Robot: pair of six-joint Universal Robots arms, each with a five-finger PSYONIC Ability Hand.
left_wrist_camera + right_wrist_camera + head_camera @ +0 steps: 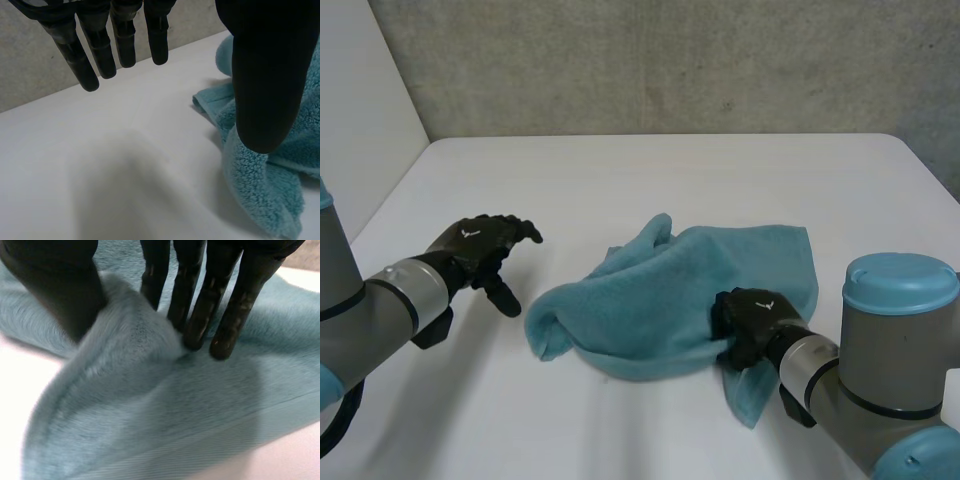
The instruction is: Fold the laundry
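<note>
A teal towel (680, 300) lies crumpled on the white table (650, 180), bunched into a hump toward its left end. My left hand (480, 245) hovers open beside that end, apart from the cloth. In the left wrist view its straight fingers (100, 50) hang over bare table, with the towel (270, 190) by the thumb. My right hand (750, 320) sits on the towel's near right edge. In the right wrist view a raised ridge of the towel (135, 345) is pinched between its thumb (55, 285) and its fingers (200, 315).
A grey wall (650, 60) runs behind the table's far edge. Bare tabletop lies beyond the towel and to its left. Both grey arms come in at the near corners.
</note>
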